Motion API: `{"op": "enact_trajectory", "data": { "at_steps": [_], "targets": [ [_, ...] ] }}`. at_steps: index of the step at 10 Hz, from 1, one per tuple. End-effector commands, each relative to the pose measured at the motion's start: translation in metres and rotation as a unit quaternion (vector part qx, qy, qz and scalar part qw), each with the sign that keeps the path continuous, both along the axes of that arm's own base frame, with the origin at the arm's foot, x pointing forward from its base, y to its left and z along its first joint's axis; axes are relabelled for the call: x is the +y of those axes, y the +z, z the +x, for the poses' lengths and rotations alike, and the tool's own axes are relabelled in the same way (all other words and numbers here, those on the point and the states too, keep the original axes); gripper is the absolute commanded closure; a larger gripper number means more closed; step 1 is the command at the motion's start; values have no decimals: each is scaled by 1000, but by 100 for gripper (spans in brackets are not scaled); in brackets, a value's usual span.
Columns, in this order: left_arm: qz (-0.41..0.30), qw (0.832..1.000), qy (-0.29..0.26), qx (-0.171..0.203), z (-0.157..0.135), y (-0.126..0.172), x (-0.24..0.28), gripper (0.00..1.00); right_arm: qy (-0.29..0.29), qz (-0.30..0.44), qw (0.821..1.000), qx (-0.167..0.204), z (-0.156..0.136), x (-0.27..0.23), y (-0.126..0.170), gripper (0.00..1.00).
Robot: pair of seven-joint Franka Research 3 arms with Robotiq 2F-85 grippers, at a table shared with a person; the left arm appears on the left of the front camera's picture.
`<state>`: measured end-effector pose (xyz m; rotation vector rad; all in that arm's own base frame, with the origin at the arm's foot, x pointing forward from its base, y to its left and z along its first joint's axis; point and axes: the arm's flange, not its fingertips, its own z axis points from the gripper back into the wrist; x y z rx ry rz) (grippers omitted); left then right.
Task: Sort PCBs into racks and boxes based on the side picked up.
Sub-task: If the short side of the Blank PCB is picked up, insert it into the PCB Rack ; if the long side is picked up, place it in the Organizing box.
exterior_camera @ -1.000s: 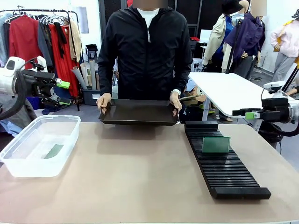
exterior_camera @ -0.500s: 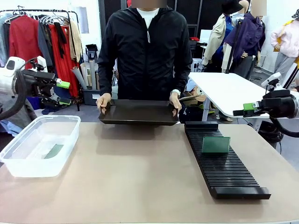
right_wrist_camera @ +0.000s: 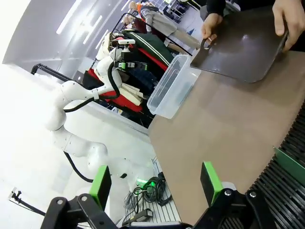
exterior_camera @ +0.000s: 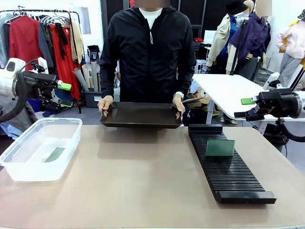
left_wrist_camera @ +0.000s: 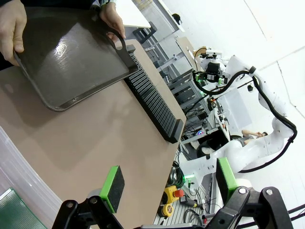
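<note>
The person's hands (exterior_camera: 106, 103) hold a shallow black tray (exterior_camera: 141, 114) just above the far table edge, probably to offer boards, though it looks bare. One board (exterior_camera: 219, 148) stands upright in the rack (exterior_camera: 228, 168) and one (exterior_camera: 55, 154) lies flat in the clear box (exterior_camera: 40, 148), presumably sorted by face. The left gripper (exterior_camera: 61, 86) and right gripper (exterior_camera: 248, 107) wait off the table's sides, fingers spread and empty; no writing is readable.

light: bright, even, overhead | glare: sheen on tray (left_wrist_camera: 71, 52) | wrist views: wide-angle edge distortion
</note>
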<state>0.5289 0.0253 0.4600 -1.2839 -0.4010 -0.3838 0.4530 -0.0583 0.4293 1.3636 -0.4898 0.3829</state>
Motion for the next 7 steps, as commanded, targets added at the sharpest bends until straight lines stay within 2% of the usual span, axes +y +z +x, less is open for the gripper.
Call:
{"op": "enact_trajectory", "data": {
  "at_steps": [1, 2, 3, 7],
  "targets": [
    [-1, 1000, 0, -1, -2, 2, 0, 0, -20, -2, 1000, 11, -4, 6, 9, 0],
    [-1, 1000, 0, -1, -2, 2, 0, 0, -22, -16, 1000, 1, -3, 6, 9, 0],
    [-1, 1000, 0, -1, -2, 2, 0, 0, -2, -2, 1000, -1, -1, 0, 4, 0],
    [-1, 1000, 0, -1, -2, 2, 0, 0, -2, -2, 1000, -1, -1, 0, 4, 0]
  ]
}}
